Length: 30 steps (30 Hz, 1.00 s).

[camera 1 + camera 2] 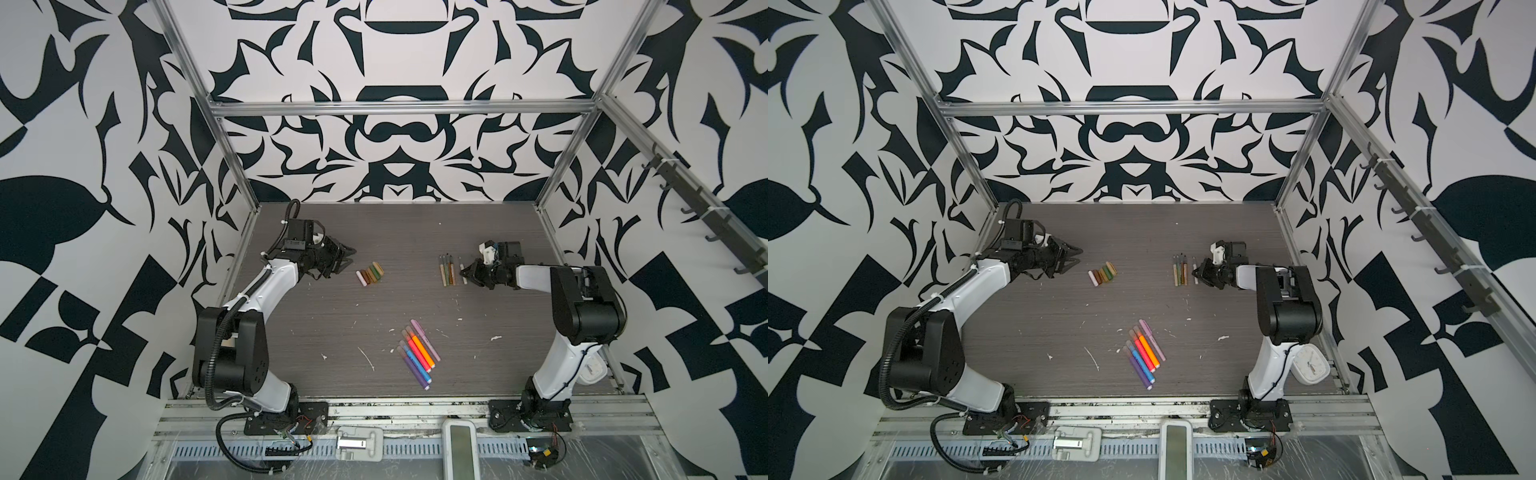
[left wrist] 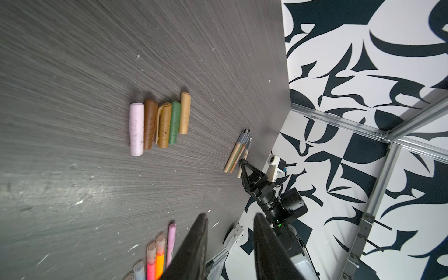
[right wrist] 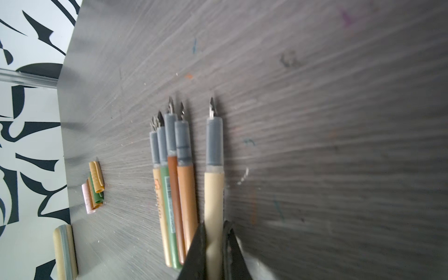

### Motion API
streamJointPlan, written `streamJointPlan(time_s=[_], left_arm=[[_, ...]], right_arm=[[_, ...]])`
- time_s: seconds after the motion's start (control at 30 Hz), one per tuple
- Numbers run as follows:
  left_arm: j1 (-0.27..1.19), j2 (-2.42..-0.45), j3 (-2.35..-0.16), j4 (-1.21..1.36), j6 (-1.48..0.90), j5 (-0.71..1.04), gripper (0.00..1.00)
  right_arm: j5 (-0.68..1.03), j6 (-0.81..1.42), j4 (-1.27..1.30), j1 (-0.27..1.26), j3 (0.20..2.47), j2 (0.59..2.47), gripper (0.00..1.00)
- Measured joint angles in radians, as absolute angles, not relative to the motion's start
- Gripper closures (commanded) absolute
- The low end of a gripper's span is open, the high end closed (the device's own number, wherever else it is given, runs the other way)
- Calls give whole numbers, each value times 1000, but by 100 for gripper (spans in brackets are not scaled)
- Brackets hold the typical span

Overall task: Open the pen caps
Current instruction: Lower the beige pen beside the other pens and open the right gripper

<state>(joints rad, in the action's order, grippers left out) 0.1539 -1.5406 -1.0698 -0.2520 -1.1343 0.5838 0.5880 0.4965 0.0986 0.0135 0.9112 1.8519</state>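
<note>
Five loose pen caps (image 1: 370, 275) lie in a tight row, side against side, on the far left part of the bench (image 1: 395, 232); the left wrist view (image 2: 160, 123) shows them as pink, brown, tan, green and tan. The left claw (image 1: 348, 257) hangs just beside the row, on the left-wall side, with its jaws apart and nothing between its fingers (image 2: 194, 247). Across the bench the right claw (image 3: 214, 225) is clamped on the cream pen (image 3: 213, 189), whose bare nib points toward the back wall. Four uncapped pen bodies (image 3: 174, 194) lie packed together just beside it, between that pen and the row of caps. Near the front middle about six coloured pens (image 1: 419, 353) lie side by side at a slant, caps on. White flecks dot the bench. A white clock (image 1: 1308, 361) leans by the right arm's base, and an oblong beige case (image 1: 457, 449) sits at the front rail.

The cream pen's rear end sticks out past the right claw's fingers. In the left wrist view the coloured pens are cut off by the frame edge and partly covered by a finger. The print on the pen bodies cannot be read
</note>
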Motion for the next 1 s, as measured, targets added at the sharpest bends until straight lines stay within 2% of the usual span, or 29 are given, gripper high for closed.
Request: streamJointPlan(time_s=[0.33,0.4,0.47,0.5,0.63,0.8,0.87,0.9,0.97,1.0], left_arm=[[154,-1577,-1138,-313,-1095,595,66],[154,-1577,-1139,-322,-1090,595,66],[154,-1577,-1139,-327,-1088,594,66],[154,-1577,-1139,-327,-1088,594,66],[154,-1577,-1139,-326,-1088,594,66],[154,-1577,-1139,-326,-1088,591,66],[154,-1577,-1139,-326,-1088,590,66],[154,-1577,-1139,-326,-1089,590,66],[154,-1577,-1139,-326,-1090,589,66],[154,-1577,-1139,-326,-1091,588,66]], right_arm=[[621,486,109,14,905,1861,96],[625,485,110,14,905,1863,87],[627,484,110,14,905,1864,71],[637,484,112,13,904,1865,69],[648,476,124,13,905,1864,68],[649,476,123,13,906,1867,72],[651,476,120,13,909,1869,69],[652,477,119,13,912,1870,65],[668,481,121,13,918,1871,44],[675,488,124,13,921,1871,37]])
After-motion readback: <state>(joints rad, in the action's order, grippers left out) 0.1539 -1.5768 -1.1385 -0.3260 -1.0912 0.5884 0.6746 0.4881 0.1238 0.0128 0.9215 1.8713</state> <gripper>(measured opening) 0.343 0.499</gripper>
